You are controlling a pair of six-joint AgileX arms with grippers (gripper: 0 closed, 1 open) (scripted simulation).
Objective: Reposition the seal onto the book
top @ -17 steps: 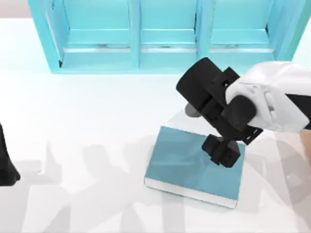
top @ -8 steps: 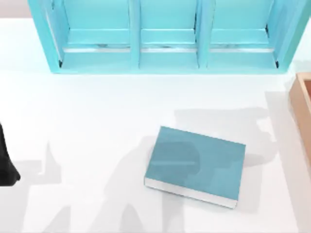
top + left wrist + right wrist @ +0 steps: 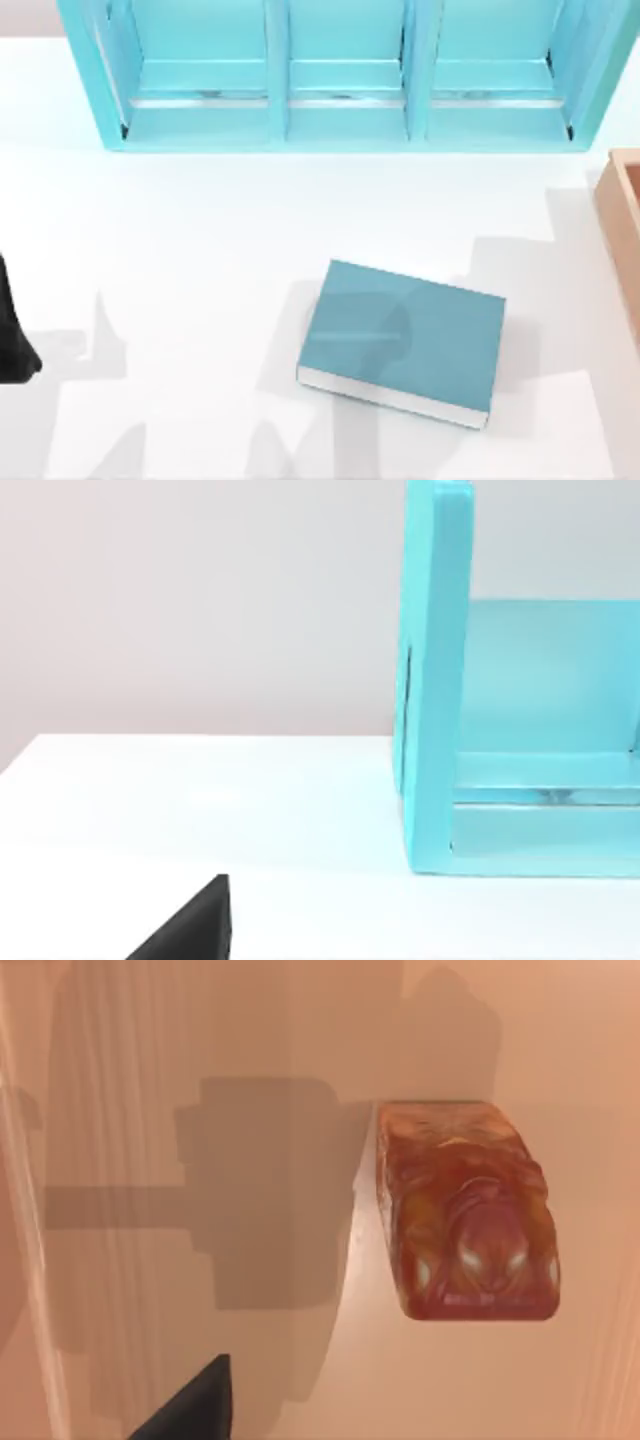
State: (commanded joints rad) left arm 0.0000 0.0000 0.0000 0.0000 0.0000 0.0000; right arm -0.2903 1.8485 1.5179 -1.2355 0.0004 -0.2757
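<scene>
The teal-blue book (image 3: 400, 340) lies flat on the white table, a little right of the middle. The seal (image 3: 465, 1210), a mottled reddish-brown block, lies on the tan floor of the wooden box (image 3: 250, 1040). In the right wrist view a dark part of my right gripper (image 3: 190, 1410) hangs over that floor, apart from the seal and holding nothing that I can see. My left arm (image 3: 10, 340) is parked at the table's left edge, and a dark tip of the left gripper (image 3: 190, 930) shows in its wrist view.
A light cyan compartmented bookshelf (image 3: 340, 75) spans the back of the table. The tan wooden box (image 3: 625, 230) stands at the right edge, right of the book. Grey arm shadows fall across the book and the table around it.
My right arm, which hung over the book's right part, has swung right and left the top view, uncovering the tan box. Its shadow has shifted over the book. The book has not moved.
</scene>
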